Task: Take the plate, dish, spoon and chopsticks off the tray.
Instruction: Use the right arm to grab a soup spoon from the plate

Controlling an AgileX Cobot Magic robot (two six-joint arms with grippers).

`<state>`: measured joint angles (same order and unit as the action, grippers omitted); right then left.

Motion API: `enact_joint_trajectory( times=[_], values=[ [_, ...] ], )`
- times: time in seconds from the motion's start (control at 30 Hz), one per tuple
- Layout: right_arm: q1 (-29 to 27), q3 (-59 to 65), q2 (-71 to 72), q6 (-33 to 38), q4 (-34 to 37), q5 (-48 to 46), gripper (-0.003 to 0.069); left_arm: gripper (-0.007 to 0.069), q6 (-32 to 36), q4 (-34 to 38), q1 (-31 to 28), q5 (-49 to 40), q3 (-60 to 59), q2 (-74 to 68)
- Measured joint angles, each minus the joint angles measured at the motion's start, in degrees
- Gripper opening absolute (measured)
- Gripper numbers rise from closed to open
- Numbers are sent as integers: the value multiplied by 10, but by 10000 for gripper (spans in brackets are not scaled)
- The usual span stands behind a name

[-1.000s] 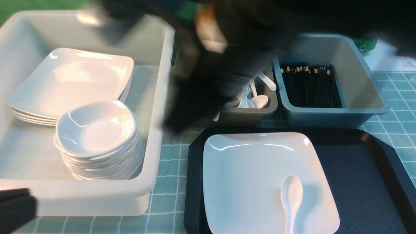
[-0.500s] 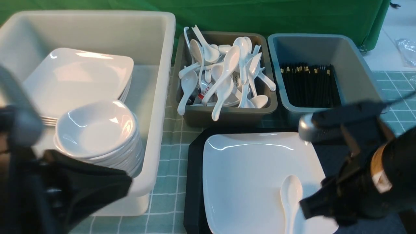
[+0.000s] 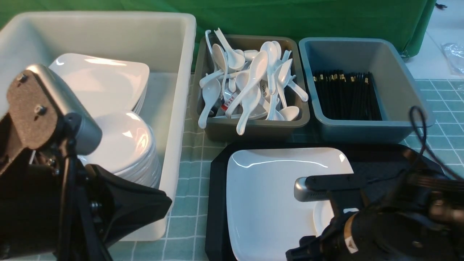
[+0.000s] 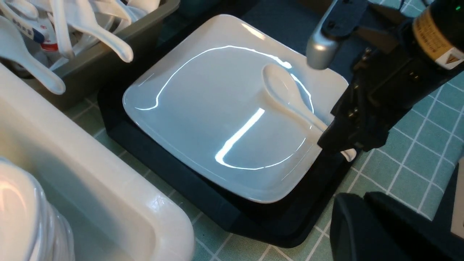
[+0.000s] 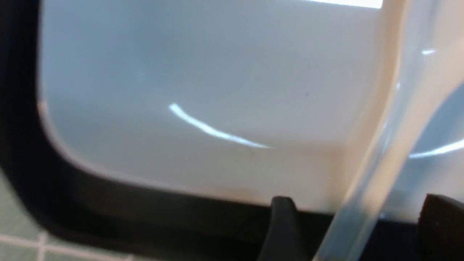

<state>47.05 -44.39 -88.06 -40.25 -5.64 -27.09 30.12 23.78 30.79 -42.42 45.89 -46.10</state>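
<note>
The large white plate [image 3: 268,203] lies on the black tray [image 3: 217,203]. On the plate's right side rests the white spoon [image 4: 286,90], its handle reaching over the near rim. My right gripper [image 5: 357,224] is open and down at that rim, one finger on each side of the spoon handle [image 5: 362,203] without touching it. My left gripper [image 4: 353,197] is shut and empty, hovering over the cloth beside the tray's near left corner. A stack of dishes [image 3: 127,145] stands in the white tub. Black chopsticks [image 3: 344,94] lie in the blue-grey tub.
The white tub [image 3: 177,108] at left also holds stacked plates [image 3: 94,83]. A brown-grey tub [image 3: 253,128] full of spoons sits behind the tray, next to the blue-grey tub [image 3: 366,130]. My left arm and its camera mount [image 3: 43,119] block the tub's front.
My right arm swung from over the back tubs down to the spoon on the plate, its jaws opening. My left arm moved farther into view at the lower left.
</note>
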Motion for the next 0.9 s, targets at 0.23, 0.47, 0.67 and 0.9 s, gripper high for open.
enact_joint_trajectory(
  times=[0.23, 0.47, 0.67, 0.9],
  values=[
    [-16, -8, -44, -3, -7, 33, 400, 17, 2, 3, 0, -7, 0, 0],
    [-16, -9, -47, 16, -7, 50, 260, 17, 9, 3, 0, -7, 0, 0],
    [-16, -10, -46, 74, -7, 49, 127, 17, 12, 3, 0, -10, 0, 13],
    [-18, -68, 19, 127, -7, -1, 127, 17, 15, 3, 0, -10, 0, 71]
  ],
)
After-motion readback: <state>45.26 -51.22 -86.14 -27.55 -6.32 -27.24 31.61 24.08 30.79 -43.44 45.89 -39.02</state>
